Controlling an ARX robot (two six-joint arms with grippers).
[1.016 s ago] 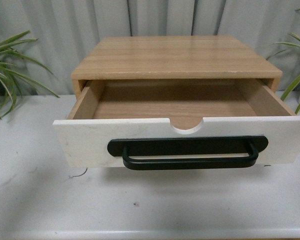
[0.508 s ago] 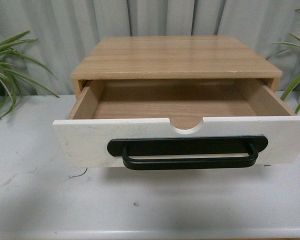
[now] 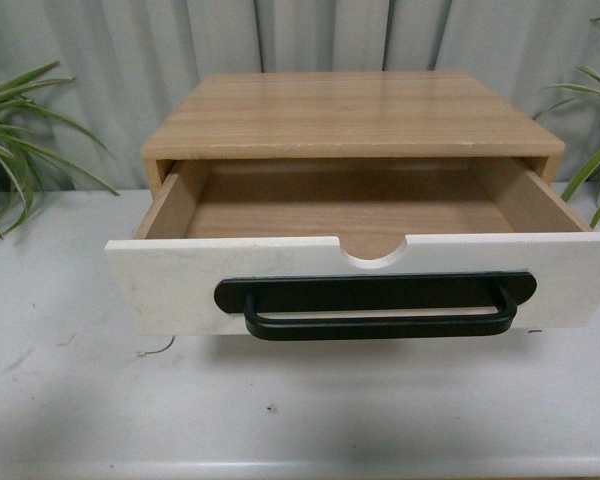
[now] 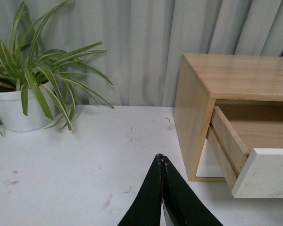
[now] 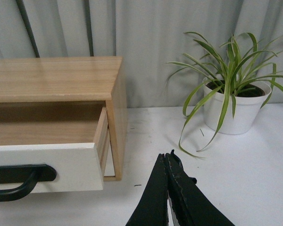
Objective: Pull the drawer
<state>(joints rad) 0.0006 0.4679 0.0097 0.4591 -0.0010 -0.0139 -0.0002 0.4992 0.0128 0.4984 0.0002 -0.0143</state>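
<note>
1. Wide white-fronted wooden drawer [image 3: 365,275] drawn well out of the light-oak cabinet box [image 3: 352,115], front panel hanging forward over the white tabletop [image 3: 280,420], inside bare wood with nothing in it.
2. Long black bar handle [image 3: 378,322] fixed across an oval black plate [image 3: 375,291] on the drawer front, just under a semicircular notch [image 3: 373,252] cut in the panel's top edge.
3. Neither arm visible in the front view; nothing touching handle or panel.
4. Left black gripper [image 4: 162,162] seen from its wrist camera with both fingertips pressed together to a point, nothing between them, above bare tabletop, apart from the cabinet's side wall and the drawer's near corner [image 4: 266,172].
5. Right black gripper [image 5: 166,157] likewise closed tip to tip and empty, over the table beside the cabinet's other side, clear of the drawer front [image 5: 42,167] and the end of the black handle [image 5: 12,181].
6. Second plain white panel [image 4: 211,162] glimpsed low in the cabinet under the open drawer in the left wrist view.
7. Spider plant in a white round pot [image 4: 16,110] standing on the table off the cabinet's left side; matching striped-leaf plant in a white pot [image 5: 231,110] off the right side, both well apart from the drawer.
8. Grey pleated curtain [image 3: 300,35] hanging behind everything.
</note>
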